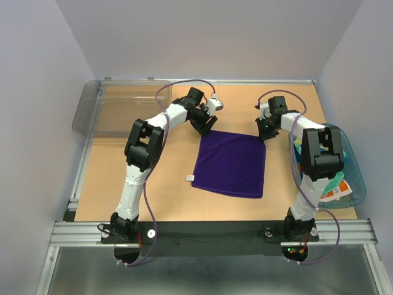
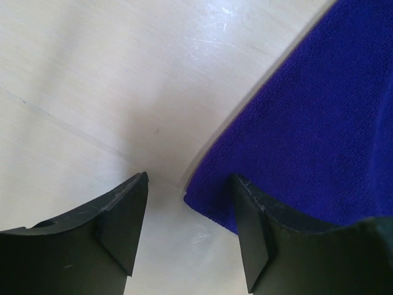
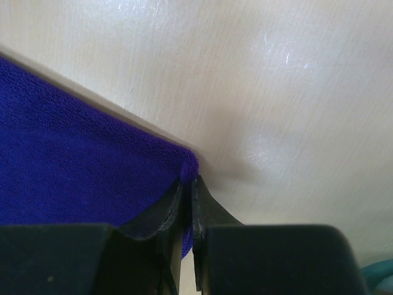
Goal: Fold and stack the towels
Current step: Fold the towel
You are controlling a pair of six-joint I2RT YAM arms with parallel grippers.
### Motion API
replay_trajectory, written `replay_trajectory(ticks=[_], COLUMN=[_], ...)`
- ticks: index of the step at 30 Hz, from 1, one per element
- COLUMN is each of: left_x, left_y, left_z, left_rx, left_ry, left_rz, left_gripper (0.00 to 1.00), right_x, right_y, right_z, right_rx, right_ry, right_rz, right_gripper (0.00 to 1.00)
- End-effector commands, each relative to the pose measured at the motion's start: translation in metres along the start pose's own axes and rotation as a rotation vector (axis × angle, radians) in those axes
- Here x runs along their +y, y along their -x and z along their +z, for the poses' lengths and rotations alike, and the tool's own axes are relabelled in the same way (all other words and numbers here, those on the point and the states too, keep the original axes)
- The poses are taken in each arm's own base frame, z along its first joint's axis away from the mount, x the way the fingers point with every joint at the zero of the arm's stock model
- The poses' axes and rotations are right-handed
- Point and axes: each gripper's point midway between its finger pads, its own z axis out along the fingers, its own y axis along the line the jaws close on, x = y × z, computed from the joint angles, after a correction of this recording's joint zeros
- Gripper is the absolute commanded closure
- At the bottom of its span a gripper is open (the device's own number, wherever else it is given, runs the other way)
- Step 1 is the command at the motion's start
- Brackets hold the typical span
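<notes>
Both arms reach far; left gripper (image 2: 190,187), jaws apart, straddles the far-left corner of the purple towel (image 1: 230,163); right gripper (image 3: 189,184) clenches its far-right corner.

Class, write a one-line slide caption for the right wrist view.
Right gripper shut on one corner of the purple towel, which lies on the pale wooden table.

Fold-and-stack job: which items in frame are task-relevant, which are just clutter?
Job: flat purple square towel, one corner pinched in the right gripper; open left gripper at its other far corner; crumpled white-orange and mint cloths at far right.
Lying about: clear grey plastic bin; teal translucent oval basket holding those cloths.
</notes>
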Motion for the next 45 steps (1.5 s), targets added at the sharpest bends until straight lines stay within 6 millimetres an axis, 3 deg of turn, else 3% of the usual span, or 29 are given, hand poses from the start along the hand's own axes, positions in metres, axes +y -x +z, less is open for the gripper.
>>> replay_trajectory(ticks=[1, 8, 19, 26, 32, 33, 34, 37, 38, 45], left_x=[-0.005, -0.010, -0.023, -0.019, -0.002, 0.002, 0.009, 0.029, 0.035, 0.065], left_y=[0.011, -0.012, -0.043, -0.050, -0.042, -0.037, -0.038, -0.030, -0.027, 0.017], left_z=[-0.006, 0.009, 0.020, 0.020, 0.010, 0.008, 0.005, -0.009, -0.012, -0.046], left_rx=[-0.008, 0.057, 0.166, 0.194, 0.182, 0.164, 0.161, 0.130, 0.117, -0.021], left_ry=[-0.028, -0.063, -0.118, -0.105, -0.041, -0.027, -0.011, 0.058, 0.078, 0.210], left_rz=[0.023, -0.002, -0.018, 0.003, 0.028, 0.031, 0.025, 0.012, 0.008, 0.027], left_gripper=[0.34, 0.35, 0.48, 0.66, 0.88, 0.98, 1.00, 1.00, 1.00, 1.00], right_x=[-0.012, -0.013, -0.012, -0.011, -0.012, -0.014, -0.016, -0.026, -0.027, -0.038], right_y=[-0.065, -0.060, -0.053, -0.045, -0.014, -0.008, -0.006, 0.019, 0.018, 0.077], right_z=[0.031, 0.030, 0.027, 0.028, 0.037, 0.037, 0.039, 0.035, 0.037, 0.018], right_rx=[0.211, 0.197, 0.179, 0.161, 0.101, 0.092, 0.092, 0.044, 0.050, -0.088], right_ry=[-0.058, -0.058, -0.051, -0.036, -0.005, -0.015, -0.019, -0.055, -0.062, -0.108], right_rz=[-0.017, -0.021, -0.032, -0.038, -0.057, -0.061, -0.072, -0.105, -0.110, -0.119], right_gripper=[0.95, 0.95, 0.95, 0.95, 0.95, 0.95, 0.95, 0.96, 0.96, 0.96])
